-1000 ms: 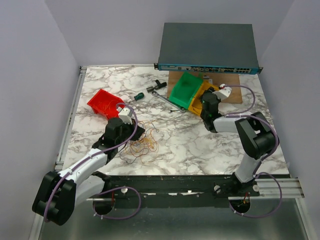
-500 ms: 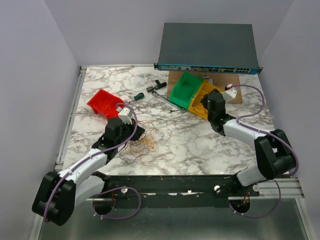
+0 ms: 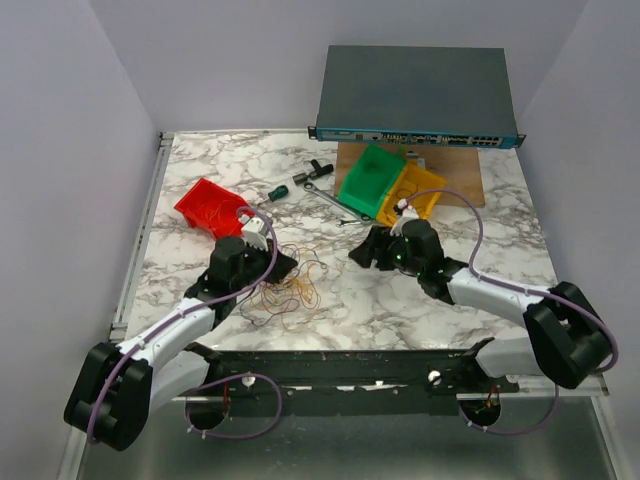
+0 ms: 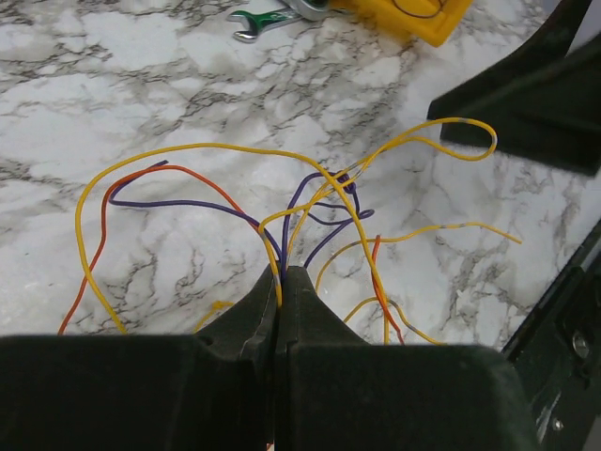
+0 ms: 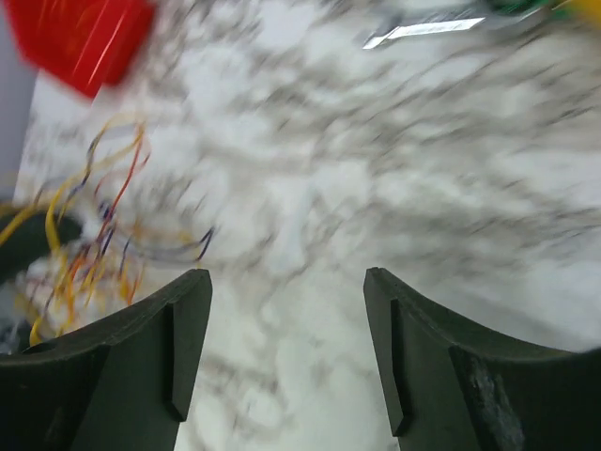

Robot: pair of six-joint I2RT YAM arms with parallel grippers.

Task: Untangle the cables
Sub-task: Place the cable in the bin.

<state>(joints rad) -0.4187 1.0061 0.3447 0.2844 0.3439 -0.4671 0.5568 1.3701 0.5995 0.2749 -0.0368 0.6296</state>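
As our left gripper (image 4: 284, 274) pinches the cables (image 3: 285, 290), our right gripper (image 5: 286, 278) stands spread; marble table (image 3: 345, 302) beneath both, pale walls (image 3: 60, 120) beyond.

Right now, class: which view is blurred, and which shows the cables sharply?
Right wrist view: motion-blurred, red bin and cables smeared, the right gripper itself crisp. Left wrist view: sharp, single cables traceable at the left gripper. Top external view: sharp, evenly lit.

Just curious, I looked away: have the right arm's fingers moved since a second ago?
Yes. The right fingers have swung away from the yellow bin, leftward and nearer the arms' bases, toward the cables.
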